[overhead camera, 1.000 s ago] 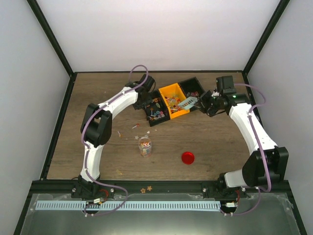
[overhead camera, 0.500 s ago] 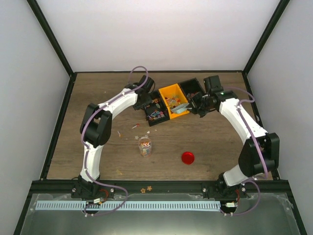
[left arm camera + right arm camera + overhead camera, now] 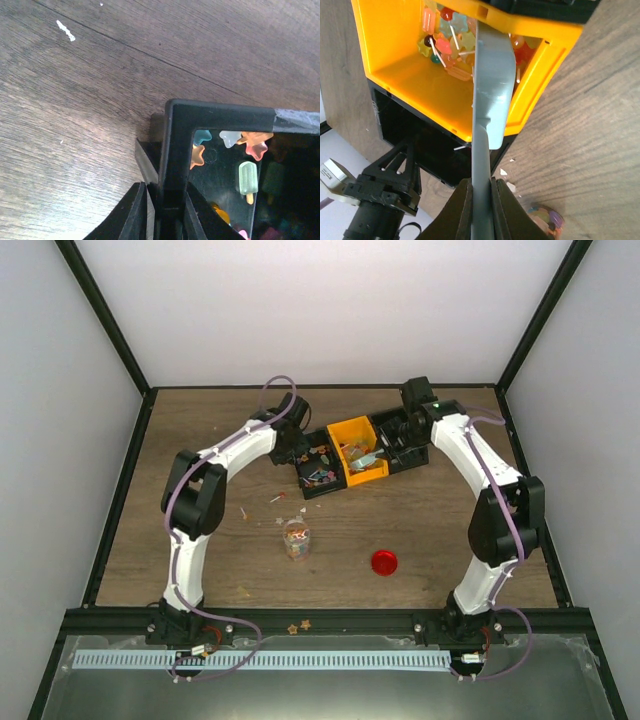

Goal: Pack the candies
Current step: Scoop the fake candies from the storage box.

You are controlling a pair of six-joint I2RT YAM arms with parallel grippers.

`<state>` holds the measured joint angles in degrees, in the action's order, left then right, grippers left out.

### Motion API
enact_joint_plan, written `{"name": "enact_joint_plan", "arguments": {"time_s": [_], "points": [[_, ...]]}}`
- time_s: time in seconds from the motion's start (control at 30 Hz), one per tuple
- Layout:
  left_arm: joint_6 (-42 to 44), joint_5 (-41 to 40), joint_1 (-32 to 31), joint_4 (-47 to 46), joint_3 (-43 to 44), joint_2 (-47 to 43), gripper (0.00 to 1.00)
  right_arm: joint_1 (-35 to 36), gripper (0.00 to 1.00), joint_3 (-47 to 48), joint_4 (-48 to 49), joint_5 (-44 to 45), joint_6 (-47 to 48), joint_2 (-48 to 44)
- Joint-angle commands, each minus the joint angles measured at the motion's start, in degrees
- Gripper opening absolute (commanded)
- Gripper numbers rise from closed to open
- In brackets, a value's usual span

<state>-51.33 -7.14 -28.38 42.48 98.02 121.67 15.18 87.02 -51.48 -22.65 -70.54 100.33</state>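
The candies (image 3: 352, 448) lie piled in an orange bin (image 3: 345, 427), with more candies (image 3: 248, 177) in the black bin (image 3: 312, 483) to its left. My right gripper (image 3: 393, 447) is shut on the handle of a teal scoop (image 3: 492, 90), whose blade is tipped into the orange bin beside the sweets (image 3: 445, 45). In the right wrist view the gripper (image 3: 481, 182) clamps the handle on both sides. My left gripper (image 3: 162, 192) straddles the black bin's left wall (image 3: 172, 150) and is opening slightly. A small clear jar (image 3: 295, 538) holding candies stands on the table in front.
A red round lid (image 3: 384, 562) lies on the wood right of the jar. A second black bin (image 3: 405, 432) adjoins the orange one on the right. A few loose sweets (image 3: 278, 498) are scattered near the jar and two at the near edge (image 3: 298, 625).
My right arm has swung left and carried the scoop from the orange bin's right edge down into it. The left arm has hardly moved.
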Motion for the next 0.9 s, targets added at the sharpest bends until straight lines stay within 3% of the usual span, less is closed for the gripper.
{"name": "enact_joint_plan", "arguments": {"time_s": [0.0,0.27,0.87], "points": [[-1.4,2.8,1.1,-1.6,0.2,0.8,0.22,2.1,0.01,5.3,-8.6,3.5,-1.8,-0.8],[-1.4,4.5,1.4,-3.3,0.0,1.2,0.23,4.8,0.01,3.9,-10.5,4.2,-5.0,-0.8],[4.7,8.6,2.0,-2.5,-0.2,1.7,0.13,4.9,0.01,-10.4,9.7,2.3,-12.5,1.9]]}}
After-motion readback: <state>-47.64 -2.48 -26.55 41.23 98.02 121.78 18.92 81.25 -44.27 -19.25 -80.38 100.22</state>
